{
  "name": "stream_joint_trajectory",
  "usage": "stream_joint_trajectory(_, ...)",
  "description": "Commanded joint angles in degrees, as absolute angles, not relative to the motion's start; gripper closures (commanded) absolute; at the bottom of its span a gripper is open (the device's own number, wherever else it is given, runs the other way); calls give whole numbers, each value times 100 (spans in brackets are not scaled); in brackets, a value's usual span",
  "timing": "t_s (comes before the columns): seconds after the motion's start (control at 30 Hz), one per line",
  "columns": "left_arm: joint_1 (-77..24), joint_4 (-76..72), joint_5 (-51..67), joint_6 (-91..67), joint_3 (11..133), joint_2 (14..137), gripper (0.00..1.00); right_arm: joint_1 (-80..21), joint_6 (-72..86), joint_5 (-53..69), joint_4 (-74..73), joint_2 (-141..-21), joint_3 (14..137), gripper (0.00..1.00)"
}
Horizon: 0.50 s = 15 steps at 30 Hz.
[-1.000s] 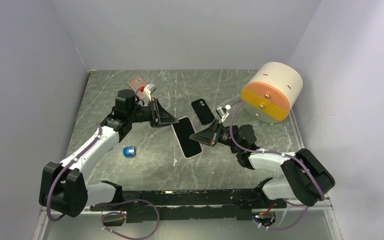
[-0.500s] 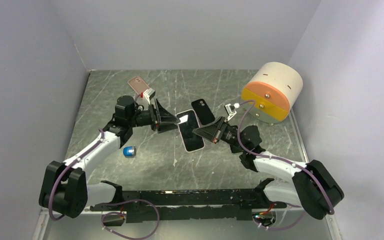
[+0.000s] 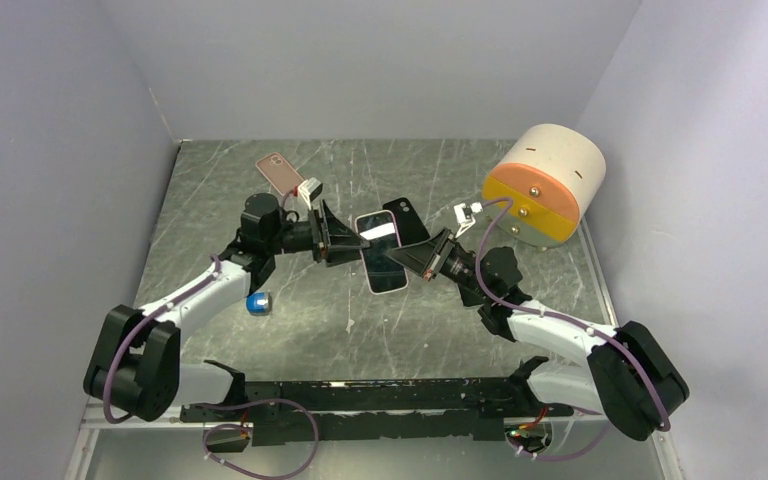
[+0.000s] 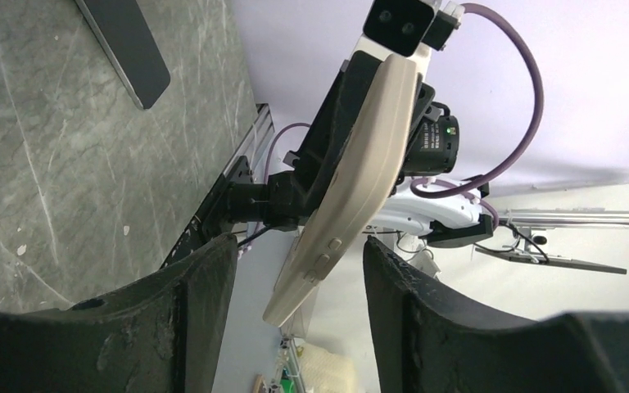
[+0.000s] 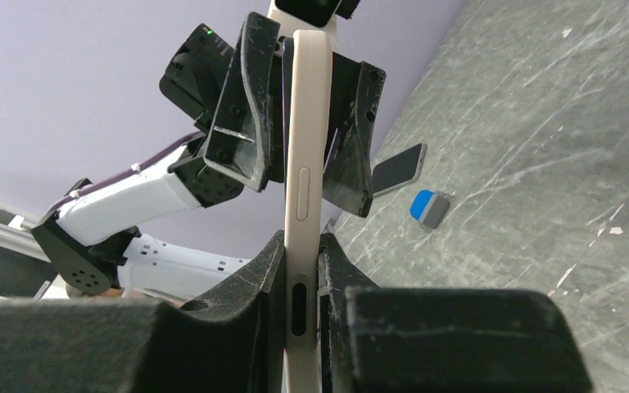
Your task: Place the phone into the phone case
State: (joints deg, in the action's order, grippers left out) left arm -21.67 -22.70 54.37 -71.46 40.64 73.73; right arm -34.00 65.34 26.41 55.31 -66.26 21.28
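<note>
My right gripper (image 3: pixel 412 257) is shut on the right long edge of a phone (image 3: pixel 380 252) with a black screen and a cream rim, and holds it above the table's middle. In the right wrist view (image 5: pixel 301 282) the cream edge (image 5: pixel 305 147) stands upright between my pads, showing a side button and a port slot. My left gripper (image 3: pixel 348 240) is open, with its fingers (image 4: pixel 188 319) either side of the phone's far edge (image 4: pixel 352 164), not touching. A black phone-shaped slab (image 3: pixel 405 209) lies on the table behind. A pink one (image 3: pixel 276 169) lies at the back left.
A big cream cylinder with an orange face (image 3: pixel 545 183) stands at the back right. A small blue object (image 3: pixel 258 302) lies at the left, also in the right wrist view (image 5: pixel 426 206). Grey walls close in the marble table (image 3: pixel 310 330) on three sides.
My right gripper has carried the phone a little back. My left gripper has opened, so its open fingers now straddle the phone's edge.
</note>
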Motion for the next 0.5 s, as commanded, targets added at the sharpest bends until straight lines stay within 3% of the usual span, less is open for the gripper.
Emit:
stream_joint_trajectory(0.0, -2336, -2845, 5507, -7308, 4277, 7598, 40, -3452, 6430, 2402, 5986, -6450, 2437, 100)
stream_joint_trajectory(0.07, -2399, -2962, 5504, -7358, 4309, 7698, 47, -3486, 6406, 2398, 5948, -6475, 2435, 100)
stream_joint_trajectory(0.23, -2426, -3041, 5471, -7308, 4337, 7758, 79, -3491, 6228, 2445, 5662, -6388, 2418, 100)
stream_joint_trajectory(0.33, -2426, -3026, 5522, -7199, 4350, 7769, 88, -3489, 6017, 2585, 5238, -6287, 2499, 99)
stream_joint_trajectory(0.47, -2426, -2900, 5676, -6906, 4390, 7714, 97, -3490, 5914, 2671, 5045, -6099, 2425, 87)
